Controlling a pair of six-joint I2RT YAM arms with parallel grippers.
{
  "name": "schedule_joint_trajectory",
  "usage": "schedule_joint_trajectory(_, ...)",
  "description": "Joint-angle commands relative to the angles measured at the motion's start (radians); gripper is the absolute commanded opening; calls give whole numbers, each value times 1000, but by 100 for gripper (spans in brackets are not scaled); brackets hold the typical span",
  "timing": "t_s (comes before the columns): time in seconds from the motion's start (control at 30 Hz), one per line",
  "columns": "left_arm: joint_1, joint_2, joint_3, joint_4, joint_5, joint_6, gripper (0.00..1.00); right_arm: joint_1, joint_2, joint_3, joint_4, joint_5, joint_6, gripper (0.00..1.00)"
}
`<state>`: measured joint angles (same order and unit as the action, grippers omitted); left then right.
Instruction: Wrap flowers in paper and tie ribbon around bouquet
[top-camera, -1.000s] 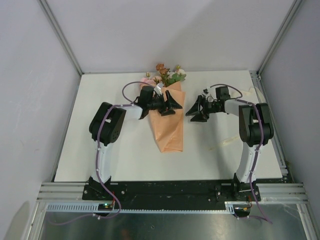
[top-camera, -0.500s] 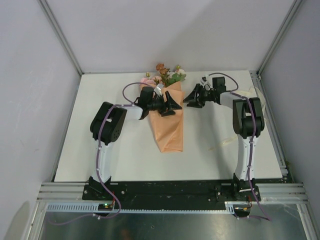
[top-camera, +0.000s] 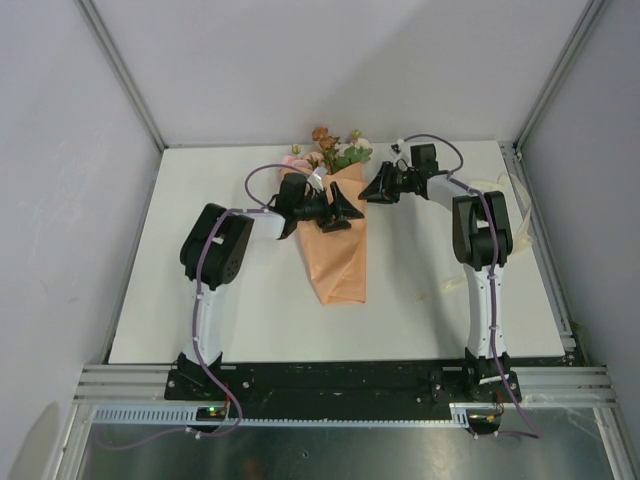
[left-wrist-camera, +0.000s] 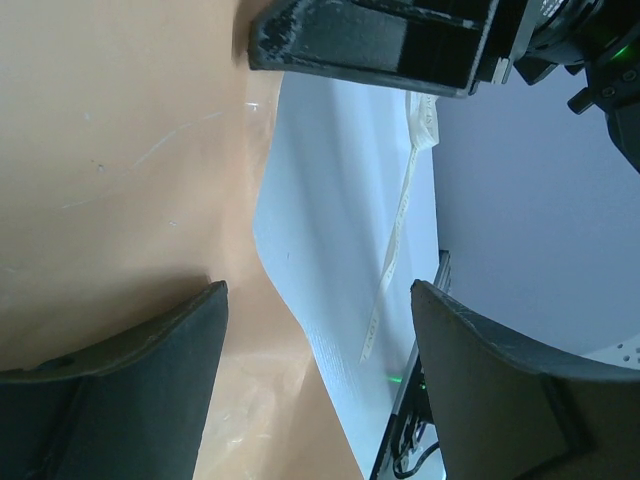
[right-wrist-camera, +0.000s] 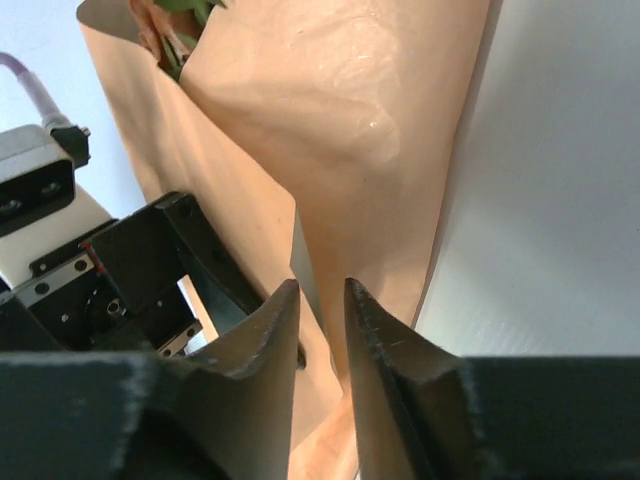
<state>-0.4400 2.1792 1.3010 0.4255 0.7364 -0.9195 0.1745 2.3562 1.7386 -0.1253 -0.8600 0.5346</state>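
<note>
Bouquet (top-camera: 338, 245) lies flat on table (top-camera: 250, 310), flowers (top-camera: 335, 148) at far end. Left gripper (top-camera: 342, 212) is over the upper cone with jaws wide, left of its right edge, both fingers over paper. Right gripper (top-camera: 368, 192) is just right of the cone top, tips toward the paper, jaws at a narrow slit with the paper's edge seen between. Ribbon (left-wrist-camera: 400, 230) lies well right of both. There is bare table left of the cone. Right arm is stretched far forward, wrist turned left.
</note>
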Motion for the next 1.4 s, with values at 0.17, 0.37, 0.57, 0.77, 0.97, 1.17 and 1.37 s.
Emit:
schedule_joint_trajectory(0.17,2,-67,-54,27,6,57,72,1,25,102,-111,95,-108,1)
schedule_joint_trajectory(0.37,-38,-301,-83,-252,-71,420,56,-4,25,122,-119,102,-113,0)
schedule_joint_trajectory(0.57,-236,-467,-72,-634,-294,916,35,6,36,125,-124,102,-116,0)
schedule_joint_trajectory(0.77,-453,-478,-72,-768,-560,1159,23,7,35,124,-127,107,-121,0)
schedule_joint_trajectory(0.97,-538,-387,-21,-774,-734,1204,16,5,35,127,-135,108,-131,0)
schedule_joint_trajectory(1.17,-561,-319,-8,-775,-831,1255,10,4,38,125,-138,108,-132,0)
schedule_joint_trajectory(1.37,-592,-306,-69,-776,-807,1316,4,4,40,139,-144,107,-133,0)
